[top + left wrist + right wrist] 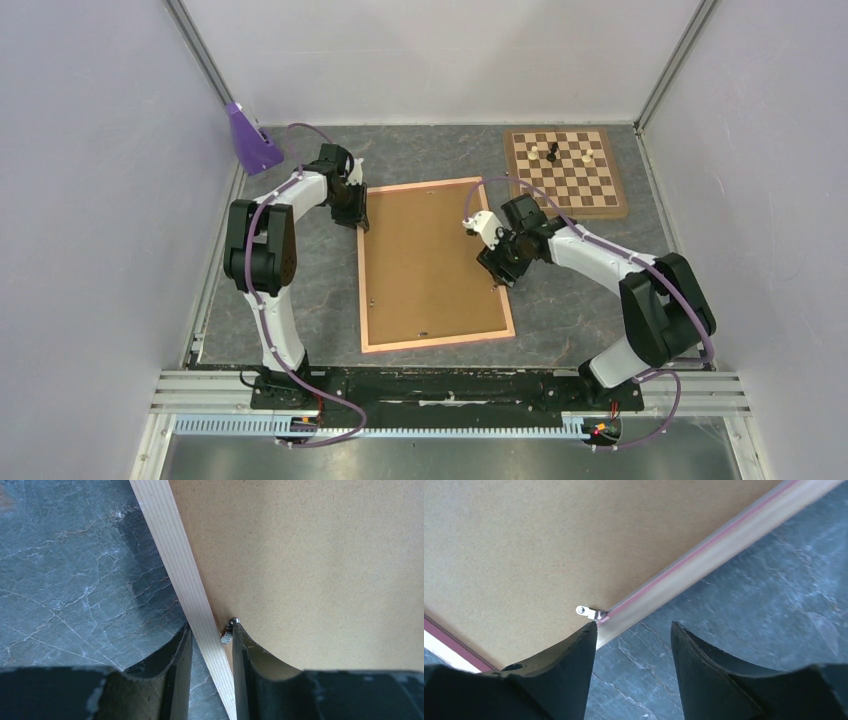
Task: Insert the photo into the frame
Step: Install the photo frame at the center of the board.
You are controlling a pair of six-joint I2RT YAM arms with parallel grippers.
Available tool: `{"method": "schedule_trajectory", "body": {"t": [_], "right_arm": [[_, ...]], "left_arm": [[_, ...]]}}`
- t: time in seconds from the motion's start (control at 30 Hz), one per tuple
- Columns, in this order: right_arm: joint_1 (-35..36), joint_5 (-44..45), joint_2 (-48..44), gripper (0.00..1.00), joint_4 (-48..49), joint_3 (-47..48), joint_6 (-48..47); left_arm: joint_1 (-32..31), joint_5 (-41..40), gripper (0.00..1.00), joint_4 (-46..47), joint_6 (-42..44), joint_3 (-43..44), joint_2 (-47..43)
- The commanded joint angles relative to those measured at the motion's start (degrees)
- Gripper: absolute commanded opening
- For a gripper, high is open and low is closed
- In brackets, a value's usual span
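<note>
A: Where is the frame, and how does it lie?

B: The frame (437,343) lies flat on the grey marbled surface (300,300), in front of the two arms, with its pale wooden back upward. The brown backing board (430,260) sits inside it. I see the photo in no view. It may be under the board, but I cannot say.

A: And the claws?

B: The right claw (633,625) is at the right long rail, about the middle. Its jaws are apart with part of the rail and bare surface between them, and the inner fingertip is just beside a small metal tab (589,612). Farther away, the left claw (211,628) is down at the left long rail, near the far corner. Its jaws stand partly apart with the rail between them, and one finger touches a second tab (228,632). Whether they really pinch the rail, I cannot tell.

A: How will these things handle?

B: I judge the frame to be light and fairly stiff. Its rails are thin, so if it is lifted by one corner it could twist. It is better to take it on both long rails, opposite each other. The tabs are tiny and smooth, so a fingertip should push them sideways, not pinch them. The board looks like thin fibreboard, rigid but easy to bend, and is best raised at one edge. A print would be floppy and would crease easily, so it should be held at its margin.

A: Is there anything behind?

B: At the far right, close to the frame, there is a chessboard (567,172) with a few pieces.
</note>
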Motion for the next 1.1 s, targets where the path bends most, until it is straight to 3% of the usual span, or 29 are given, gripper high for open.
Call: {"method": "schedule_trajectory", "body": {"t": [0.0, 0.43, 0.77, 1.07], "right_arm": [[-2.1, 2.2, 0.0, 0.61, -4.8, 7.2, 1.8], [-4.9, 5.9, -0.4, 0.78, -2.3, 18.1, 6.4], [-5.4, 15.4, -2.8, 0.79, 11.8, 11.5, 11.4], [-5.4, 16.5, -4.7, 0.81, 21.4, 4.8, 12.9]], "left_arm": [[1.6, -4.0, 0.02, 5.0, 0.6, -1.1, -0.7], [1.6, -1.8, 0.02, 4.8, 0.6, -0.8, -1.1], [1.7, 0.0, 0.02, 6.1, 0.8, -2.2, -2.4], [1.7, 0.1, 0.02, 8.5, 1.4, -4.3, -2.7]]}}
